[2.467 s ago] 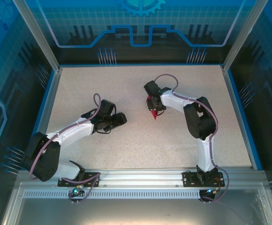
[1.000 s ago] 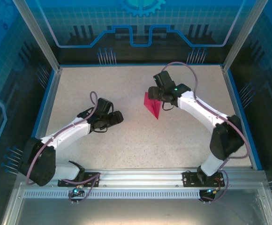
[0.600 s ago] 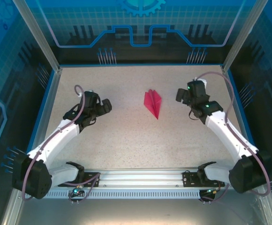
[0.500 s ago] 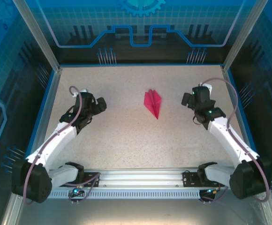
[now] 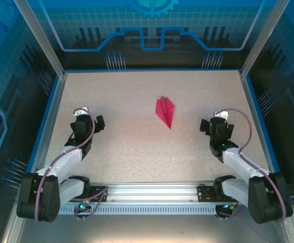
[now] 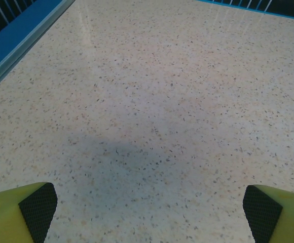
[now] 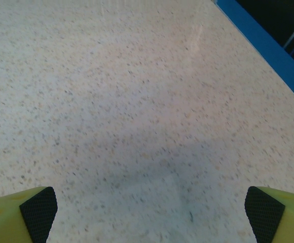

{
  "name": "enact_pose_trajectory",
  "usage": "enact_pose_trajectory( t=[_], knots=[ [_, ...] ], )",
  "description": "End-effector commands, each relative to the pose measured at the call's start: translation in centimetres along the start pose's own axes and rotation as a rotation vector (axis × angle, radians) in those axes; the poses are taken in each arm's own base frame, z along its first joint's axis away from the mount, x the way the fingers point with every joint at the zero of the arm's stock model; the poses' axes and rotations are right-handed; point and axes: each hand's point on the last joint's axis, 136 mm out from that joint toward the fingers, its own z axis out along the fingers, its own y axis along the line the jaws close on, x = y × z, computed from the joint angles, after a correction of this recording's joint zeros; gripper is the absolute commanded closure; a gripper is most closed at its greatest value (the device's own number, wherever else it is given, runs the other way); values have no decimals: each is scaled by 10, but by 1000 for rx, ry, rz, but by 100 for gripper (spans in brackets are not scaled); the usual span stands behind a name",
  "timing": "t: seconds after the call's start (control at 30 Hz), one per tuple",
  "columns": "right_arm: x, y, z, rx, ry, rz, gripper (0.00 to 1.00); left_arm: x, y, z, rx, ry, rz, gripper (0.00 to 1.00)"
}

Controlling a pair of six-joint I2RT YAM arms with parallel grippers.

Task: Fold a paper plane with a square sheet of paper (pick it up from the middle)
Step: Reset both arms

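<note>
The paper plane [image 5: 166, 111] lay flat on the speckled desk [image 5: 137, 147], well apart from my hands. My left hand [image 5: 86, 123] and right hand [image 5: 214, 125] gaped wide, holding nothing, near the blue side rails [image 5: 49, 116].

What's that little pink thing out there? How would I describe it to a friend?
Find the speckled beige table with a blue rim and two white robot arms bolted at its near edge. Beyond the arms, just right of the middle, lies the paper plane: a small folded magenta dart, tip pointing back toward them. It is the only brightly coloured thing on the tabletop.
</note>
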Motion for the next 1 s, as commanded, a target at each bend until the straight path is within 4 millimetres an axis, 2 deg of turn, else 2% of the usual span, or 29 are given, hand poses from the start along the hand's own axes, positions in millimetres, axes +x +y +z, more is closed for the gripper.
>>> enact_pose_trajectory(
  t=[0.0,0.17,0.3,0.53,0.8,0.97],
  knots=[
    [-23,12,7,-65,-117,-12,1,-19,-12,6,109,-114,15,2],
    [-32,35,7,-187,-203,-52,1,-21,-35,6,279,-174,40,2],
    [-37,42,16,-195,-203,-103,1,-19,-38,15,304,-183,45,1],
    [-39,38,29,-166,-244,-115,1,-15,-41,32,336,-183,50,2],
    [-33,43,46,-196,-181,-112,1,-5,-38,50,312,-150,34,1],
    [-33,44,48,-217,-165,-109,1,-5,-39,52,309,-134,40,2]
  ],
)
